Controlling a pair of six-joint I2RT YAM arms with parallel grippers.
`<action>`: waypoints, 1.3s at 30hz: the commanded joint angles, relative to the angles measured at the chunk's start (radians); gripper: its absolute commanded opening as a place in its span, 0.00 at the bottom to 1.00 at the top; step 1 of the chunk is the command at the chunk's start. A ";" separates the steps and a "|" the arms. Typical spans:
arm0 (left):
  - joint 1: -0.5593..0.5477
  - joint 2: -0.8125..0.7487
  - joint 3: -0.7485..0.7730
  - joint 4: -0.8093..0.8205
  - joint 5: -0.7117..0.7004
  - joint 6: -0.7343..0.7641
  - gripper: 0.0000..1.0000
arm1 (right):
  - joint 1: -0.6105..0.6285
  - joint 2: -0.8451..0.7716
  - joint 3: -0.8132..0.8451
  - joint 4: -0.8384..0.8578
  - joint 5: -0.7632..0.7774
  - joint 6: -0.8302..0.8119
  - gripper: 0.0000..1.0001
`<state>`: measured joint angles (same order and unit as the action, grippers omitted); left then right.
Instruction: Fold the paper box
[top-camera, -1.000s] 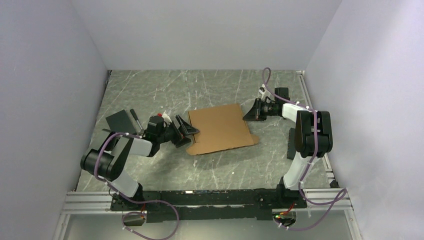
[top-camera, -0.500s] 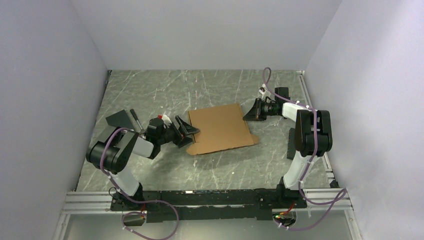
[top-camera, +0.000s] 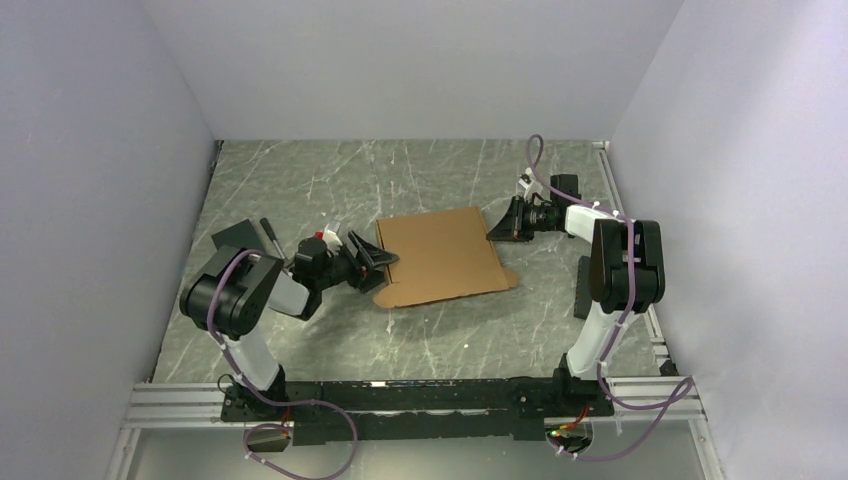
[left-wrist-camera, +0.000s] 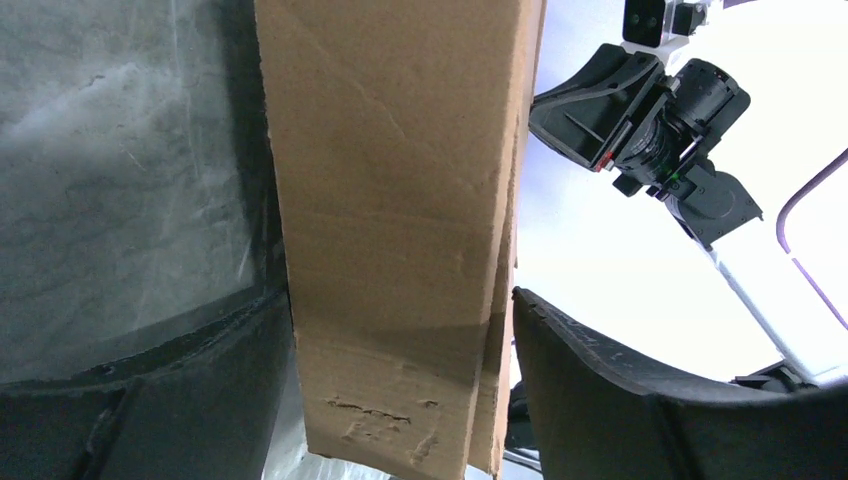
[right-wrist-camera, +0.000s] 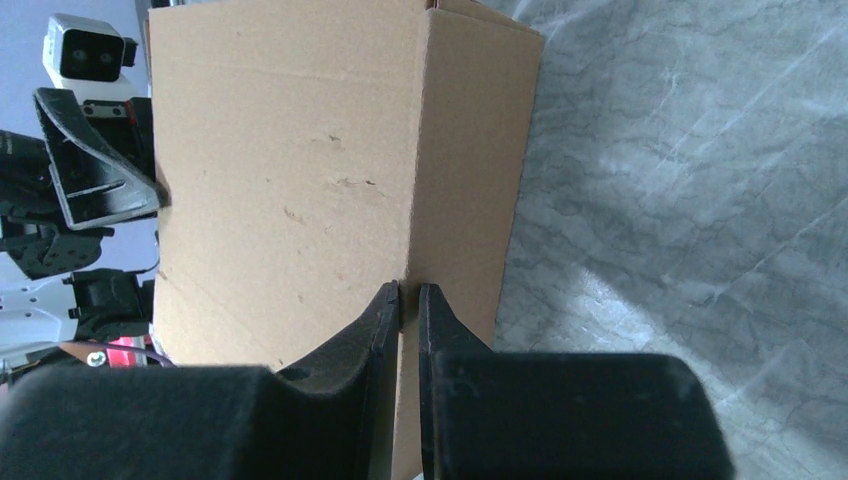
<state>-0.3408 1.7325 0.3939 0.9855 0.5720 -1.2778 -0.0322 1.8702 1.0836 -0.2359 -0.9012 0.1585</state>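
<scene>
Late stage, you've little left: paper box (top-camera: 440, 258) has its side walls up, lid over them; R gripper (top-camera: 493, 224) pinches its right edge, L gripper (top-camera: 380, 262) gapes astride left edge, not clamped.

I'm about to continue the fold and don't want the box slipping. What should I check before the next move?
1. Right gripper shut on the paper box's right edge: ok.
2. Box's left edge between left gripper's jaws: ok.
3. Left gripper clamped: not ok, jaws open.
4. Box on the table: ok.
5. Black pad apart from box: ok.
6. Layers the right gripper pinches: cannot tell.
</scene>
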 joint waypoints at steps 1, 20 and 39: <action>-0.012 0.034 0.006 0.111 0.009 -0.043 0.79 | -0.005 0.063 -0.019 -0.031 0.214 -0.062 0.05; -0.017 -0.173 0.033 -0.244 -0.031 -0.049 0.37 | -0.001 -0.316 0.042 -0.146 0.103 -0.381 0.63; -0.005 -0.467 0.301 -1.033 -0.066 -0.234 0.32 | 0.496 -0.685 -0.083 -0.341 0.144 -1.282 0.99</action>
<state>-0.3534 1.2896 0.6281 0.0536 0.4812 -1.4189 0.3927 1.1862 0.9581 -0.5751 -0.8387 -1.0214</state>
